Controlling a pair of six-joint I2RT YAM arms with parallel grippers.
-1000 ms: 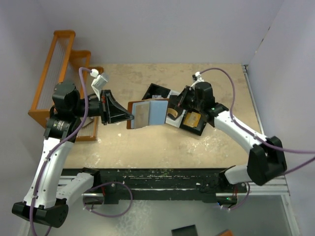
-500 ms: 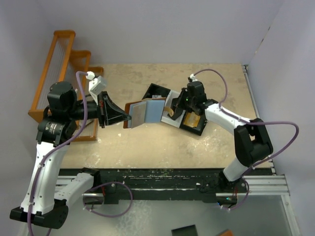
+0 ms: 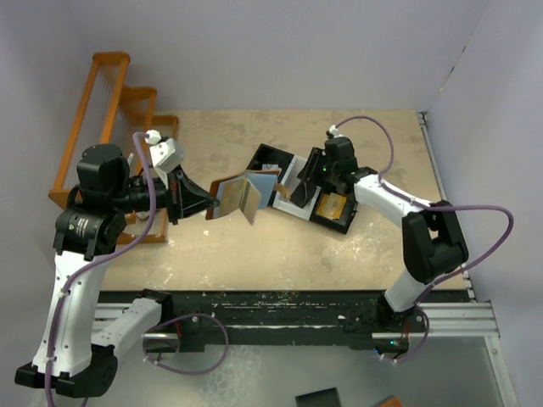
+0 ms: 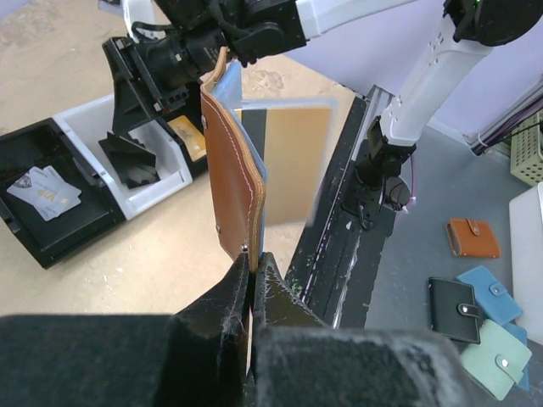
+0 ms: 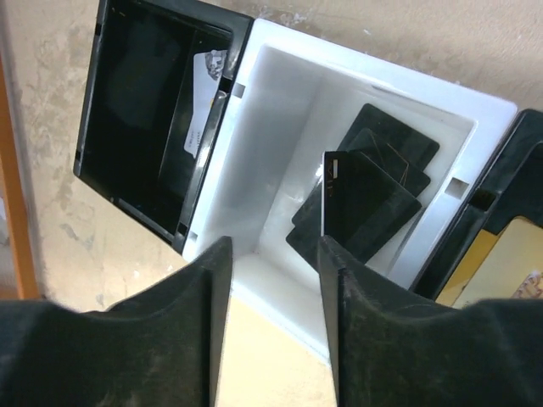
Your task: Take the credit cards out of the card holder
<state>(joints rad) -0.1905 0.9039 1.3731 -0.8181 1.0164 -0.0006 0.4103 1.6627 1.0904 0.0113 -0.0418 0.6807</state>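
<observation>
The brown card holder (image 4: 231,178) sticks out sideways above the table, and my left gripper (image 4: 253,273) is shut on its left edge. A gold credit card (image 4: 297,161) sticks out of its pale lining. In the top view the card holder (image 3: 237,197) is half folded at the left gripper (image 3: 215,202). My right gripper (image 5: 273,250) stands open over the tray's white compartment (image 5: 254,127), with nothing between its fingers. Black credit cards (image 5: 365,195) lie stacked in that compartment, one tilted on edge. In the top view the right gripper (image 3: 307,180) hovers over the tray (image 3: 265,155).
The tray's right black compartment holds a gold card (image 5: 509,263), and its left black one holds pale cards (image 5: 204,102). An orange wire rack (image 3: 102,119) stands at the table's far left. Spare wallets (image 4: 475,237) lie off the table beyond its front rail.
My right gripper has opened over the white compartment and let go of a black card there. My left gripper has drawn the card holder leftward, and it has folded partly.
</observation>
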